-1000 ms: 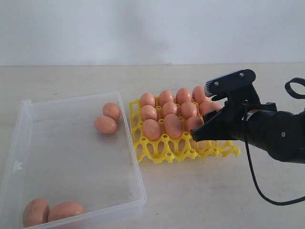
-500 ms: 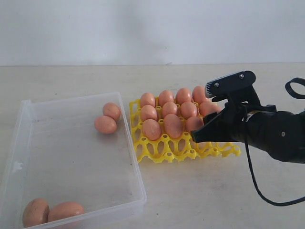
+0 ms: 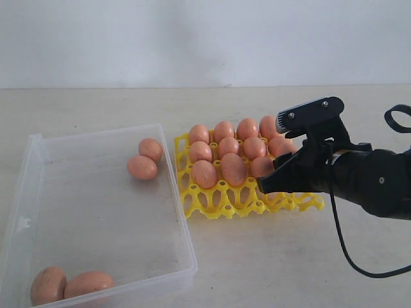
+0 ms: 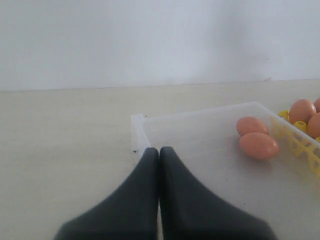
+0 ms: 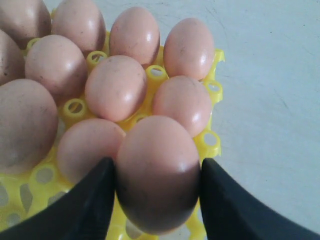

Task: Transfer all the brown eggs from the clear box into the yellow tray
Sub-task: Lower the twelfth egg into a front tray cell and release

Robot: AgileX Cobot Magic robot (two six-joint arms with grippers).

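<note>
The yellow tray (image 3: 221,204) holds several brown eggs (image 3: 232,169) in its back rows. My right gripper (image 3: 266,183) hovers over the tray's front right part, shut on a brown egg (image 5: 157,150) that sits between its black fingers (image 5: 90,200) just above an open cup. The clear box (image 3: 186,237) lies to the left with two eggs (image 3: 142,167) at its far right corner and two more eggs (image 3: 64,285) at its near left. My left gripper (image 4: 159,150) is shut and empty, pointing at the box's corner (image 4: 137,120). The exterior view does not show it.
A pale tabletop (image 3: 276,256) carries everything, with a white wall (image 3: 192,38) behind. A black cable (image 3: 340,237) hangs from the right arm (image 3: 372,183) at the right edge. The tray's front row of cups (image 3: 212,208) shows bare lattice.
The right gripper has sunk slightly toward the tray with the egg still held. The eggs in the box and the tray have not moved.
</note>
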